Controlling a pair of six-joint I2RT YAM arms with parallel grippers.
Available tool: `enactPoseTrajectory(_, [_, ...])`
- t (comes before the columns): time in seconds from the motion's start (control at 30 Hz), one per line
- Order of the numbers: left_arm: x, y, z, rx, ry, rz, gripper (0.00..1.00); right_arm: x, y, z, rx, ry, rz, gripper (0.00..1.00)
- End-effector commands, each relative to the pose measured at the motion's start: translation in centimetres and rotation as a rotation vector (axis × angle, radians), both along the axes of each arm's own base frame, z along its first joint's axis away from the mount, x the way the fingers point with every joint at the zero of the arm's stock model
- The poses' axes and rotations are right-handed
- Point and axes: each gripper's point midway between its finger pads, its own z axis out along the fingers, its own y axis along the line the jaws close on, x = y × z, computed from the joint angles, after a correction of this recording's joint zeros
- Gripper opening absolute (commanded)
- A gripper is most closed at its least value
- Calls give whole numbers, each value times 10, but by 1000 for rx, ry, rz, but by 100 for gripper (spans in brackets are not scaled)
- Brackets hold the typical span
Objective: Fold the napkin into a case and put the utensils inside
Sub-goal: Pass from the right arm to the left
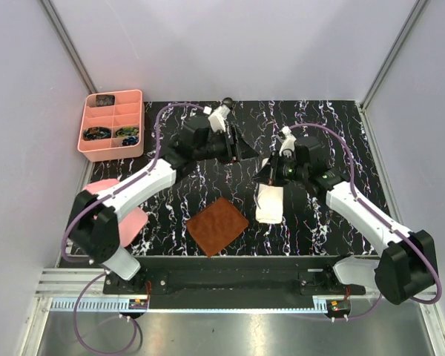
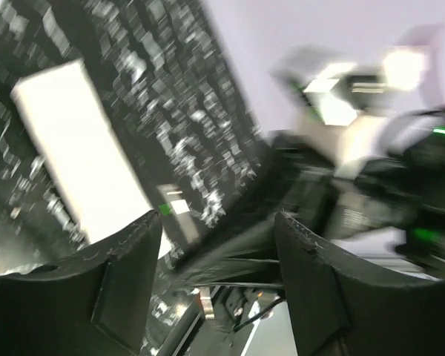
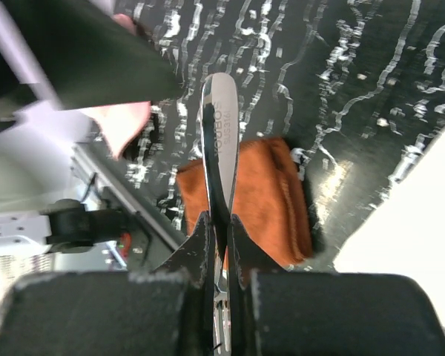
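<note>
Right gripper (image 3: 217, 230) pinched tight on a slim grey metal utensil (image 3: 216, 141), whose stamped handle projects straight out ahead of the fingertips; its working end is hidden between the pads, so fork or spoon cannot be told. Over the black, white-veined marble-pattern table (image 1: 311, 222), a folded cream-white cloth rectangle (image 1: 269, 202) lies flat directly under this gripper, on the side toward the arm bases. In the wrist view it fills the lower right corner, beside the gripper. A square brown textured mat (image 1: 217, 226) lies on the table beyond the utensil's handle, apart from the cloth.

Left gripper (image 1: 246, 150) is held above the table, just beside the right gripper. Its two dark fingers (image 2: 126, 282) are spread wide with nothing between them, though its wrist view is motion-blurred. The white cloth appears ahead of it, up and to the left. A pink plastic compartment tray (image 1: 111, 124) sits well apart from both grippers, by the table's far left corner.
</note>
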Motion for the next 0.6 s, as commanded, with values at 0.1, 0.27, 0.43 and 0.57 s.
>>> enactPoseTrajectory(0.1, [4, -11, -28, 91, 66, -1, 64, 0, -8, 17, -97, -100, -21, 0])
enactPoseTrajectory(0.27, [-1, -25, -34, 65, 104, -43, 59, -2, -4, 20, -107, -116, -12, 0])
enactPoseTrajectory(0.43, [1, -37, -36, 5, 118, -85, 20, -11, 2, 20, -128, -120, 13, 5])
enactPoseTrajectory(0.57, [-10, -40, -25, -96, 117, -224, 0, -25, -16, 12, -182, -65, -34, 45])
